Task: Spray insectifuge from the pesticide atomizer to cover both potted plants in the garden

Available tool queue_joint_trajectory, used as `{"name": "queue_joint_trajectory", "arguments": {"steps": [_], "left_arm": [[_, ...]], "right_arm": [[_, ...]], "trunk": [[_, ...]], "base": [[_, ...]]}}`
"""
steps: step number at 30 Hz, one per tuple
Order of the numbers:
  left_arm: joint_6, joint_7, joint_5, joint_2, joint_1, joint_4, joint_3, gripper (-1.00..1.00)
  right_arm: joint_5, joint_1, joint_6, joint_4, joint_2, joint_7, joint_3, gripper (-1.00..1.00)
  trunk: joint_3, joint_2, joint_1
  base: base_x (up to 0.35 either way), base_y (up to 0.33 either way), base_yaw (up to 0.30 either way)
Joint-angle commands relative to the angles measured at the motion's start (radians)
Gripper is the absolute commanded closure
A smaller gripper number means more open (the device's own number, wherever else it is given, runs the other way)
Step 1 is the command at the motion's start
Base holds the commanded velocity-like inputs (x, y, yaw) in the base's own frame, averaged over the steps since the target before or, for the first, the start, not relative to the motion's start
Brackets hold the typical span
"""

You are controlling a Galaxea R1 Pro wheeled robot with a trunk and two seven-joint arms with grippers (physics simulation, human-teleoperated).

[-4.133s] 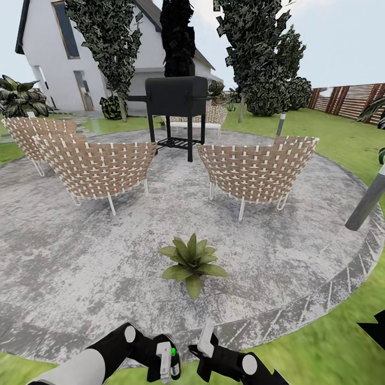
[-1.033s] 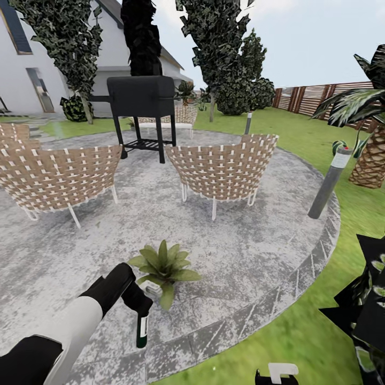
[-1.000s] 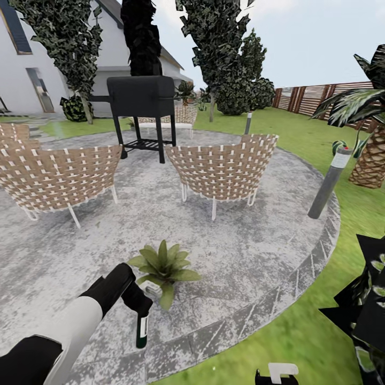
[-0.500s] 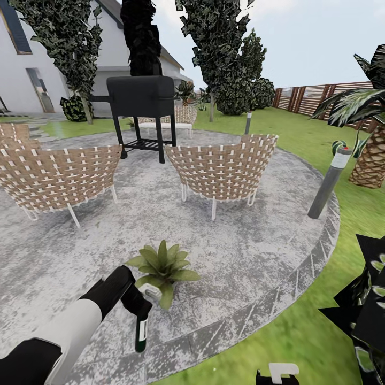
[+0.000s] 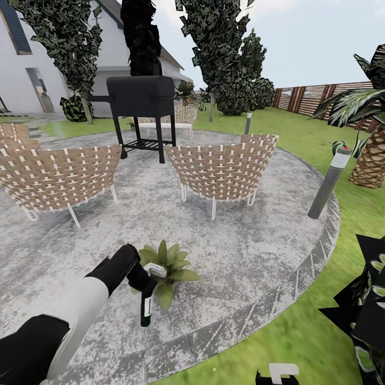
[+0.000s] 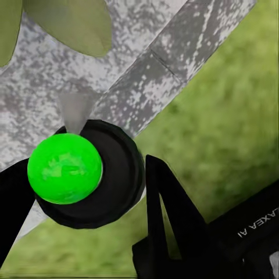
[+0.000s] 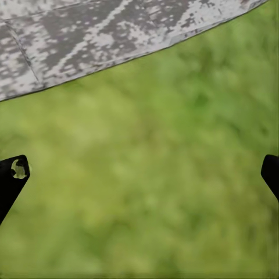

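A potted plant [image 5: 170, 262], a low rosette of pointed green leaves, sits on the grey paved patio [image 5: 251, 251] near its front edge. My left gripper [image 5: 140, 280] is shut on the pesticide atomizer [image 5: 145, 311], a dark green bottle hanging down just short of the plant's leaves. In the left wrist view the atomizer [image 6: 65, 168] shows a bright green cap on a black round body between my left gripper [image 6: 87, 181] fingers, with a leaf [image 6: 72, 23] beyond. My right gripper [image 7: 142, 174] is open over grass, low at the head view's bottom edge [image 5: 276, 372].
Two wicker chairs [image 5: 222, 168] [image 5: 56, 174] and a black grill [image 5: 141, 99] stand further back on the patio. A grey bollard light [image 5: 329, 182] and a palm [image 5: 371, 160] are at the right. Dark spiky leaves [image 5: 363, 299] crowd the lower right. Lawn [image 5: 299, 342] surrounds the paving.
My left arm has lifted and pushed forward, bringing the atomizer closer to the plant. Earlier the view swung to the right.
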Motion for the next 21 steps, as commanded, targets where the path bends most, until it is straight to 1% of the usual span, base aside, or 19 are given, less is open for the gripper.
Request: {"name": "queue_joint_trajectory", "arguments": {"steps": [1, 4, 9, 14, 17, 19, 21], "left_arm": [[0.001, -0.010, -0.007, 0.002, 0.003, -0.001, -0.004, 1.00], [0.000, -0.010, -0.008, 0.003, 0.006, -0.003, -0.005, 1.00], [0.001, -0.009, -0.008, -0.002, 0.006, -0.005, -0.005, 1.00], [0.002, -0.010, -0.008, 0.003, 0.006, -0.005, -0.005, 1.00], [0.004, -0.010, -0.009, 0.004, 0.006, -0.007, -0.002, 1.00], [0.003, -0.009, -0.010, 0.008, 0.007, 0.000, -0.003, 1.00], [-0.001, -0.007, -0.009, 0.015, 0.024, 0.007, -0.004, 1.00]], "right_arm": [[0.006, -0.001, 0.002, 0.001, 0.000, -0.010, 0.007, -1.00], [0.006, 0.000, 0.001, 0.001, 0.000, -0.010, 0.007, -1.00], [0.006, 0.000, 0.000, 0.001, 0.000, -0.010, 0.007, -1.00], [0.006, 0.000, 0.001, 0.001, -0.001, -0.011, 0.007, -1.00], [0.006, 0.000, 0.001, 0.001, -0.001, -0.011, 0.007, -1.00], [0.006, 0.000, 0.001, 0.000, 0.000, -0.011, 0.007, -1.00], [0.007, 0.000, 0.001, 0.001, -0.001, -0.010, 0.007, -1.00]], "trunk": [[-0.001, 0.000, 0.000], [-0.001, 0.000, 0.000], [-0.001, 0.000, 0.000], [-0.001, 0.000, 0.000], [-0.001, 0.000, 0.000], [-0.001, 0.000, 0.000], [-0.001, 0.000, 0.000]], "base": [[0.000, 0.000, 0.000], [0.023, -0.037, 0.077], [0.118, -0.206, 0.209], [0.100, -0.249, 0.034], [-0.057, -0.238, 0.002], [-0.021, -0.049, 0.000], [0.000, -0.001, 0.000]]}}
